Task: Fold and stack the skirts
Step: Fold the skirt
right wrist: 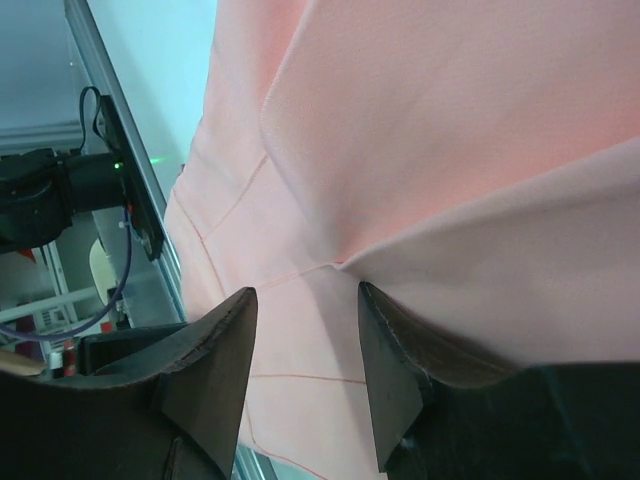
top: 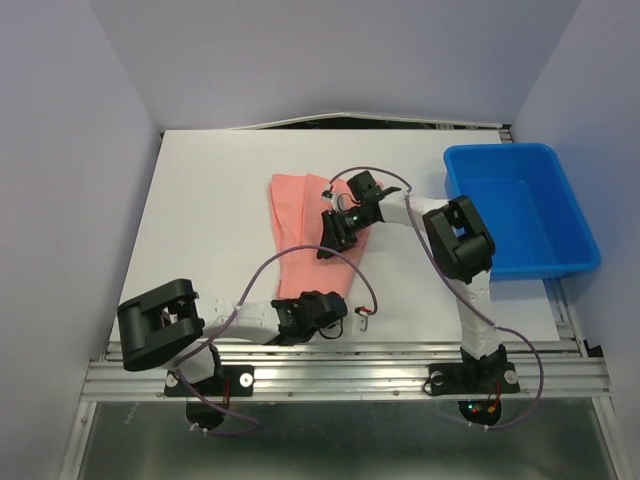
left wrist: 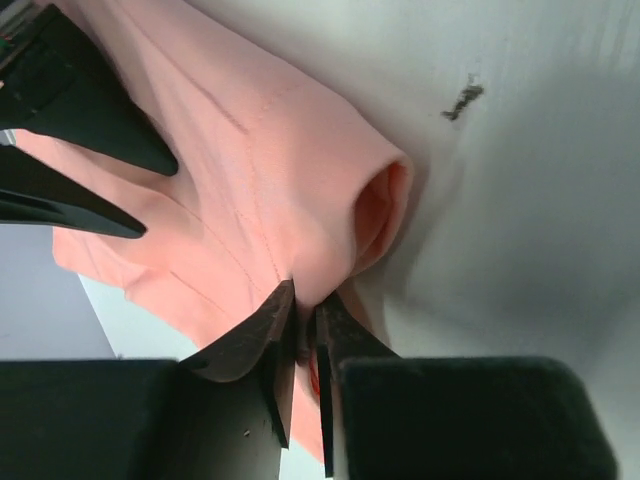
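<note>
Closed in on three sides by plain, pale lilac-grey walls (top: 70, 150). Filled across the middle by a flat white surface (top: 215, 230), matte, evenly lit, with only soft shadows. Edged at the back by a narrow dark gap (top: 380, 122) under a thin raised lip. Bordered along the near side by silver slotted metal rails (top: 330, 372), with a dull grey metal sheet (top: 330, 445) below them. Marked, in the left wrist view, by one small dark smudge (left wrist: 463, 98).

The skirt (top: 298, 212) is plain salmon-pink with faint seam lines, the table (top: 210, 230) white, the bin (top: 520, 215) blue.
</note>
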Available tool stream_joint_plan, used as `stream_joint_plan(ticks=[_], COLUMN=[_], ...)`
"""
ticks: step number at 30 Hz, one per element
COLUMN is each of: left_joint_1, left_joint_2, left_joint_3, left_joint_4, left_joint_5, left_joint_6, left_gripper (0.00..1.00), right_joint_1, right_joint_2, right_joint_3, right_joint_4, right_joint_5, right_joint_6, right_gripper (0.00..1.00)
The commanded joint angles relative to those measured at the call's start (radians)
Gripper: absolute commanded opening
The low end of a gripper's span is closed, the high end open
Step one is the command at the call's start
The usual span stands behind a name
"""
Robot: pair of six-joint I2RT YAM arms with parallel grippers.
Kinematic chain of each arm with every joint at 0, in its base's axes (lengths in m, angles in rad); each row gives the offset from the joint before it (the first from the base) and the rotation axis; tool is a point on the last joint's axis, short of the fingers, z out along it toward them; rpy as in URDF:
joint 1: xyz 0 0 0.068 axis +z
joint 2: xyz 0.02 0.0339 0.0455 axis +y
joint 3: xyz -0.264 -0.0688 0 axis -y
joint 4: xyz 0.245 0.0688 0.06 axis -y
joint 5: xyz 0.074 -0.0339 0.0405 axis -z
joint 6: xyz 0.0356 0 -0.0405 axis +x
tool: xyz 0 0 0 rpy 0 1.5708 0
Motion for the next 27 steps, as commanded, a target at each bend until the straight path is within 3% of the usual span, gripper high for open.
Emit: stream_joint_plan(ticks=[1,3,6,9,13,20,27], left_joint_1=[0.010,0.011,0.011,0.011,0.013,0.050,0.100], left_joint_2=[-0.102,-0.111,-0.112,-0.094,-0.079,0.008,0.095], left_joint_3=[0.128,0.220,0.350,0.459,0.565,0.783,0.952], left_joint_4=[-0.225,-0.381,-0.530,-0.708,-0.919,-1.176,-1.279], left_joint_5=[0.065,0.113,0.219,0.338,0.502,0.837,0.983], left_joint_6=[-0.035,-0.059,-0.104,-0.124,-0.142,-0.125,-0.139], left_gripper=[0.08,0.00,0.00,0.00,0.00,0.00,0.00], right_joint_1=[0.064,0.090,0.104,0.104,0.018,-0.055,-0.055], right_joint_2=[0.048,0.019,-0.039,-0.097,-0.123,0.031,0.196], right_joint_3=[-0.083,-0.094,-0.096,-0.028,0.111,0.407,0.497], right_joint_4=[-0.025,-0.025,-0.029,-0.052,-0.065,-0.108,-0.066], right_joint_5=[0.160,0.163,0.178,0.238,0.304,0.385,0.358], right_joint_6=[-0.075,-0.077,-0.077,-0.094,-0.098,-0.195,-0.197], right_gripper=[0.52,0.52,0.53,0.62,0.70,0.76,0.73])
